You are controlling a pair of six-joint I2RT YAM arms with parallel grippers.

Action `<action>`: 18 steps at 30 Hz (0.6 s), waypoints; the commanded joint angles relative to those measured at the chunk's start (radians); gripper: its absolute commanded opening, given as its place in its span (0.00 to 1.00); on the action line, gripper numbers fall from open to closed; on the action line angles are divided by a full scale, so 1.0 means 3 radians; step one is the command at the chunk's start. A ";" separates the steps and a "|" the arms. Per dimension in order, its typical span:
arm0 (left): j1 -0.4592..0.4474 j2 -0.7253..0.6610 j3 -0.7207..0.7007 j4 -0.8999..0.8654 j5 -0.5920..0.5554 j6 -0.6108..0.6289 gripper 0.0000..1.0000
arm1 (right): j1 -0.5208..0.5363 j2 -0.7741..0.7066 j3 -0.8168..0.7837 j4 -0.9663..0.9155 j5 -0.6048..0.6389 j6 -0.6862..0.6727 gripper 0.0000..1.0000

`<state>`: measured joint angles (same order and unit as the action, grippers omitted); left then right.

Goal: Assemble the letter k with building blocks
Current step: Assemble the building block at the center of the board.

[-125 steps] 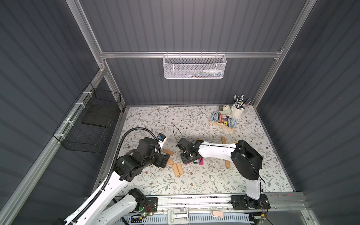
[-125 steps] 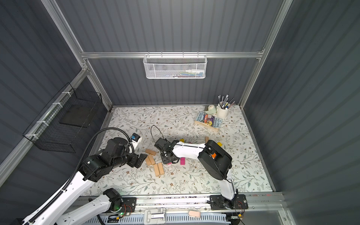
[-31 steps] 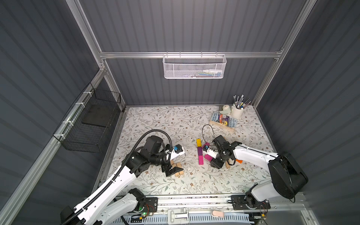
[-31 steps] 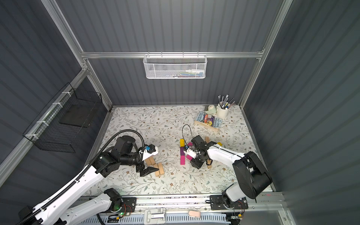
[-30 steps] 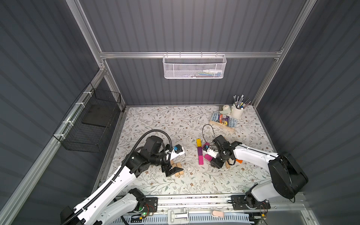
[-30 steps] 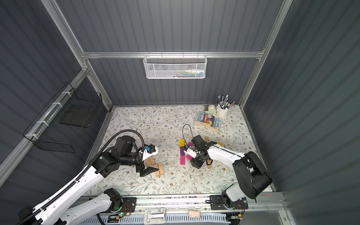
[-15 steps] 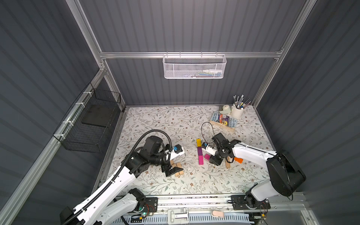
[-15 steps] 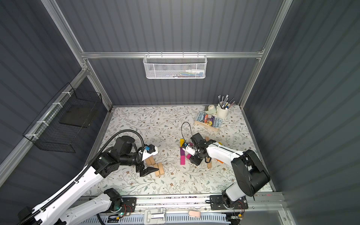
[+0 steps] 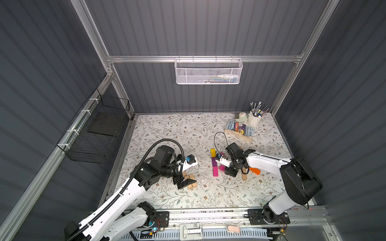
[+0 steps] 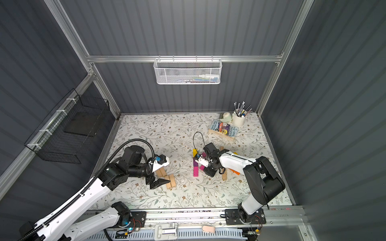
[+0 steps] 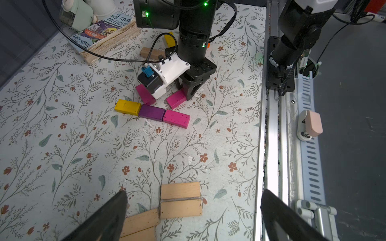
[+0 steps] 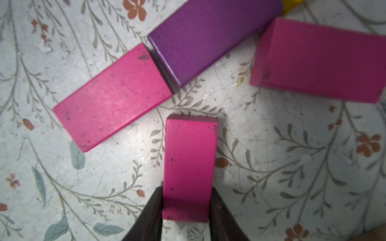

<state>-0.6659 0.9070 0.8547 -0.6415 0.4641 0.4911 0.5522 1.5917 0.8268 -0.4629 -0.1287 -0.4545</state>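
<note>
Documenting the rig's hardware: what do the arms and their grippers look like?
Both arms have white shells and black joints. The left arm carries a ribbed black conduit; the right arm a thin black cable loop. The left gripper and right gripper have black fingers beside white camera mounts.

Enclosure: dark grey ribbed wall panels on three sides, held in an aluminium frame. A white mesh basket hangs from the rear crossbar; its contents are too small to tell. A black wire basket is tied with white ties to the left-hand side rail, with a dark flat slab inside.

The table top has a pale covering printed with leafy sprigs and small red-brown flowers, scuffed in places.

Far right corner: a white cup of thin brushes or pens, a pale green item just beside it, and a thick paperback book in front.

A metal rail runs along the near edge and shines brightly in the left wrist view.
</note>
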 commanded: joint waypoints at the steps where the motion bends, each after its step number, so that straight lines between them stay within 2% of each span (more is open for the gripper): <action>1: 0.0006 -0.0027 -0.0073 0.0008 -0.0013 0.0045 1.00 | -0.0015 0.0025 0.0051 -0.0013 0.0031 -0.0068 0.36; 18: 0.0003 -0.0022 -0.0083 0.0010 -0.0022 0.0042 1.00 | -0.0087 0.0083 0.0132 0.0077 0.0024 -0.0060 0.33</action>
<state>-0.6659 0.9070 0.8391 -0.6376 0.4629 0.4911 0.5301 1.5982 0.8394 -0.4416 -0.1192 -0.4694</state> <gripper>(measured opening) 0.996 0.333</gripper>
